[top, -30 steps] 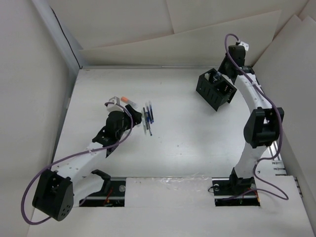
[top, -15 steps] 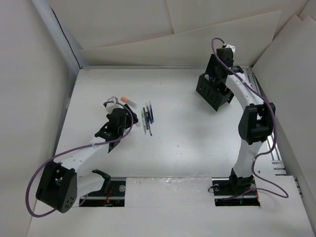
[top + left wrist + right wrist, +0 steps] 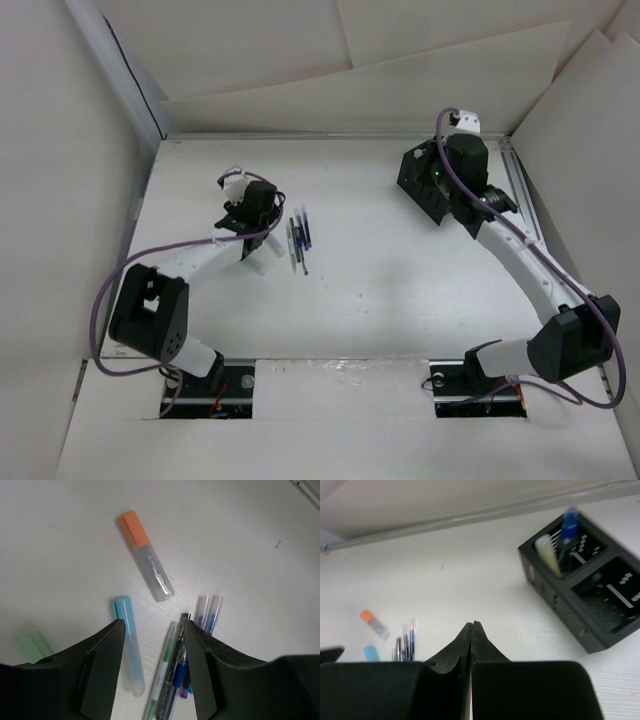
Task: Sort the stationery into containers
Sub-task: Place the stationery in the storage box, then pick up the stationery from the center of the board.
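My left gripper (image 3: 152, 626) is open and empty, low over the loose stationery. Between its jaws lie a light blue tube (image 3: 129, 647) and a bundle of thin pens (image 3: 172, 680). An orange-capped clear marker (image 3: 146, 556) lies just beyond, and a green piece (image 3: 31, 645) lies at the left. In the top view the gripper (image 3: 260, 212) is left of the pens (image 3: 298, 238). My right gripper (image 3: 471, 626) is shut and empty, held up near the black organizer (image 3: 600, 615). One compartment holds a yellowish piece (image 3: 547, 554) and a blue pen (image 3: 568, 522). The other compartment looks empty.
The organizer (image 3: 420, 190) stands at the table's back right, partly under my right wrist (image 3: 462, 150). Pale board walls close in the back and both sides. A metal rail (image 3: 522, 195) runs along the right edge.
My left gripper has swung toward the back and now covers the orange marker in the top view. My right arm's elbow has dropped out to the right, and its wrist stays over the organizer.
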`<act>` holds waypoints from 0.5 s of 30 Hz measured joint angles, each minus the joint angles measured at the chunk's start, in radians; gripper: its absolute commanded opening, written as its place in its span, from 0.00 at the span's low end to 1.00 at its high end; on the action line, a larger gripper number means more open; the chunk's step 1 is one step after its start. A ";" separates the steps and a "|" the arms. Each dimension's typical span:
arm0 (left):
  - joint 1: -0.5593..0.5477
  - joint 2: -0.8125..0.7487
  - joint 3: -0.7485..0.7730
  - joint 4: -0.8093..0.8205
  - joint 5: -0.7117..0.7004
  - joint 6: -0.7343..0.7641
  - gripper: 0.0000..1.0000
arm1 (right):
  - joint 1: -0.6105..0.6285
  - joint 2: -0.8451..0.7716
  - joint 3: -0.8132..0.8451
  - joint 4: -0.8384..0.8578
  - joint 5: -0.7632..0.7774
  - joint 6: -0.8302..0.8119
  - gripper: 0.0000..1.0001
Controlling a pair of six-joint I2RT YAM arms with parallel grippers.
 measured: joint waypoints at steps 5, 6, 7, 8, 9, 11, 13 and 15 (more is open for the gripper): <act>0.085 0.151 0.111 -0.013 0.033 -0.020 0.46 | 0.061 -0.010 -0.129 0.023 -0.053 0.008 0.22; 0.113 0.178 0.121 -0.013 0.051 -0.024 0.46 | 0.066 -0.011 -0.151 0.020 -0.063 0.009 0.30; 0.135 0.205 0.130 -0.015 0.068 -0.027 0.46 | 0.068 -0.014 -0.171 0.018 -0.071 0.007 0.33; 0.158 0.232 0.138 -0.015 0.082 -0.030 0.46 | 0.072 -0.021 -0.192 0.018 -0.078 0.006 0.36; 0.177 0.257 0.146 -0.017 0.091 -0.032 0.46 | 0.072 -0.030 -0.208 0.017 -0.086 0.006 0.38; 0.194 0.299 0.162 -0.024 0.105 -0.035 0.47 | 0.072 -0.056 -0.234 0.019 -0.101 0.004 0.41; 0.195 0.338 0.183 -0.026 0.126 -0.037 0.47 | 0.072 -0.077 -0.242 0.023 -0.122 0.004 0.42; 0.192 0.360 0.200 -0.027 0.147 -0.039 0.47 | 0.072 -0.091 -0.245 0.044 -0.147 0.004 0.42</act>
